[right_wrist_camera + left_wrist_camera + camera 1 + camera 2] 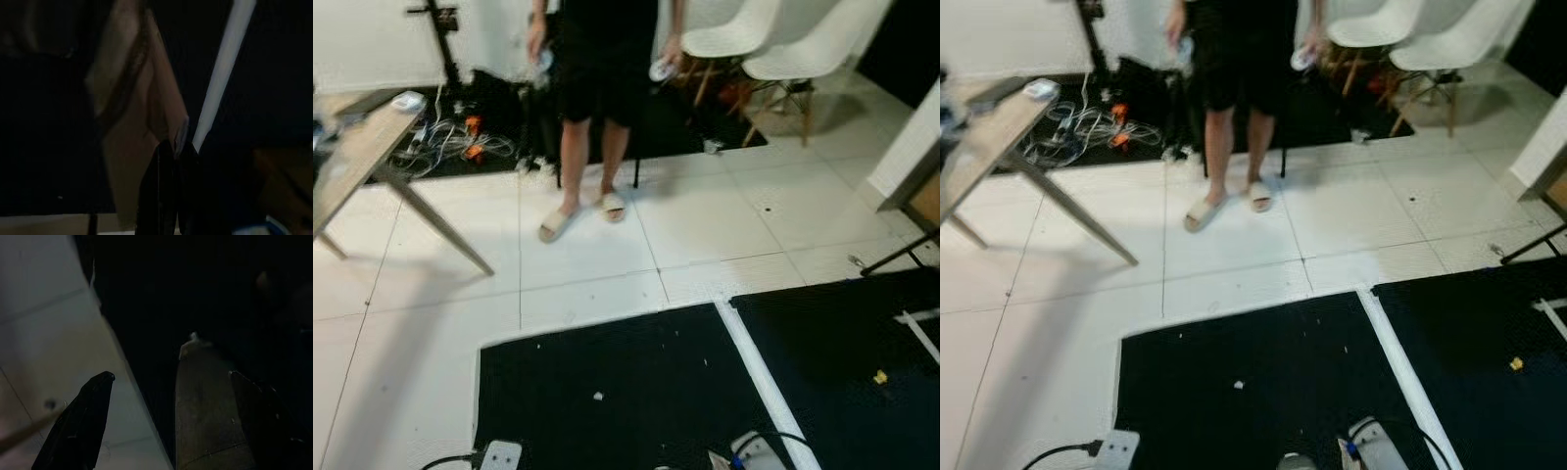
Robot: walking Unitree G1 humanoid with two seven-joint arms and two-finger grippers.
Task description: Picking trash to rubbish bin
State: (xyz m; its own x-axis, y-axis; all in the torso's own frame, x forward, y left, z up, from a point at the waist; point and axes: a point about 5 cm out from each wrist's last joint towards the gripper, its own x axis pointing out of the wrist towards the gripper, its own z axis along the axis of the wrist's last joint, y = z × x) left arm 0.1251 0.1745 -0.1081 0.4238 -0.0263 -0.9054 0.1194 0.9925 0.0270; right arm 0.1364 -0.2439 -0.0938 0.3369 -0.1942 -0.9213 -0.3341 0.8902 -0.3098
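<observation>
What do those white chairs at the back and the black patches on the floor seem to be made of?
The white chairs look like moulded plastic shells, smooth and faintly glossy, on slim wooden-looking legs. The black mats seem a matte rubber or foam, dull with no shine, though the blur leaves that open. The floor around them looks like glossy white tile with thin grout lines.

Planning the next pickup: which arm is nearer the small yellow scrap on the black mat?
Right. The right arm sits by the white strip, beside the black mat section holding the small yellow scrap; the left arm is far across, at the mat's left edge.
</observation>
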